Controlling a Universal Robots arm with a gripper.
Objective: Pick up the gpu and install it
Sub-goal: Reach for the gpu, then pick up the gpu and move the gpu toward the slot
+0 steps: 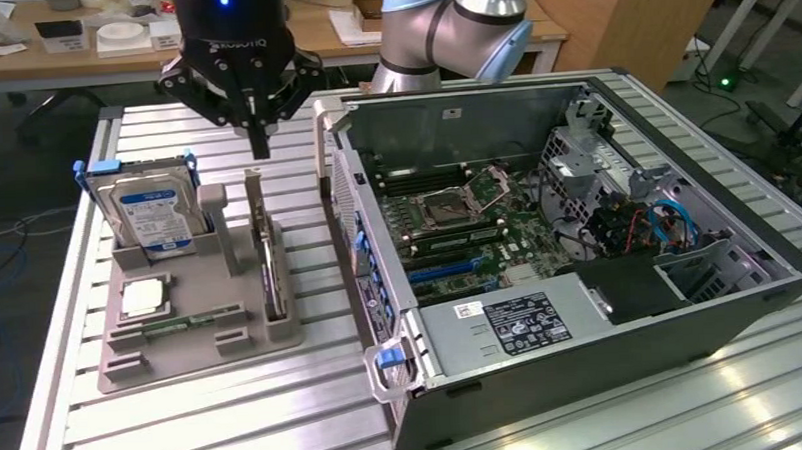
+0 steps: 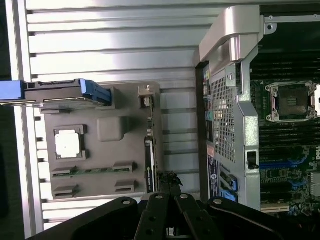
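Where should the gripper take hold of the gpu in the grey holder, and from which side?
Probably the upper long edge of the gpu, from straight above, with one finger on each flat face. It stands on edge in a slot of the holder, so its lower edge is buried and the top is free. The gripper, shut, hangs above it.

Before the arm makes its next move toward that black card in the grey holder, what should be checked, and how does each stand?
1. gpu upright in the grey holder: ok.
2. Fingers above the gpu, not touching: ok.
3. Fingers open enough to take it: not ok, shut.
4. Computer case open, motherboard exposed: ok.
5. Free slot for the card: ok.
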